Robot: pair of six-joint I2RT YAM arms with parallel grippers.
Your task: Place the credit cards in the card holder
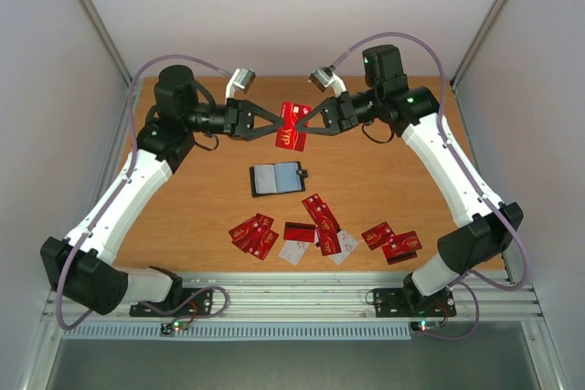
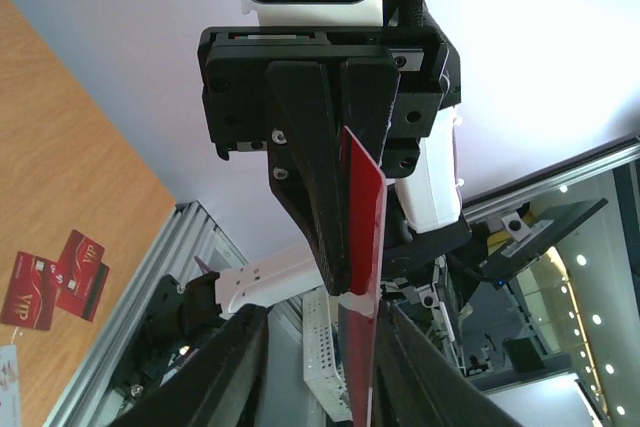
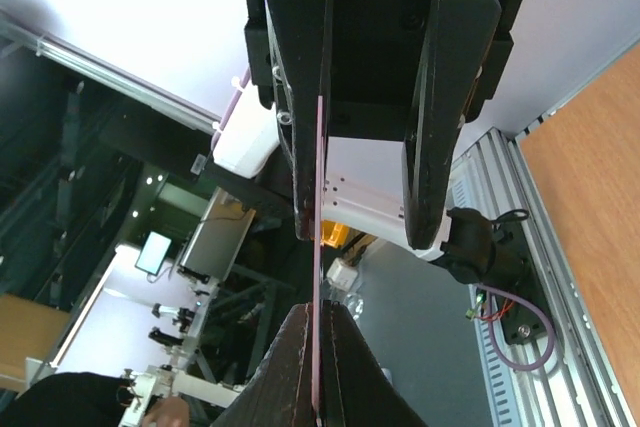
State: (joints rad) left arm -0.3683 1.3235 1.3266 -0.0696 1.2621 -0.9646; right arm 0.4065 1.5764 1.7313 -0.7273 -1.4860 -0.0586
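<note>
A red credit card (image 1: 292, 125) with gold marks is held in the air above the far middle of the table, between both grippers. My right gripper (image 1: 308, 122) is shut on it; in the right wrist view its fingers (image 3: 318, 319) pinch the card's edge (image 3: 318, 197). My left gripper (image 1: 277, 124) is open around the card's other end; in the left wrist view (image 2: 325, 319) the card (image 2: 362, 217) stands between its spread jaws, close to one finger. The black card holder (image 1: 277, 178) lies open on the table, grey inside up.
More red cards lie near the front edge: a cluster at the left (image 1: 253, 233), some in the middle (image 1: 322, 212), some at the right (image 1: 391, 241). Pale cards (image 1: 294, 251) lie among them. Two red cards (image 2: 55, 282) show on the wood in the left wrist view.
</note>
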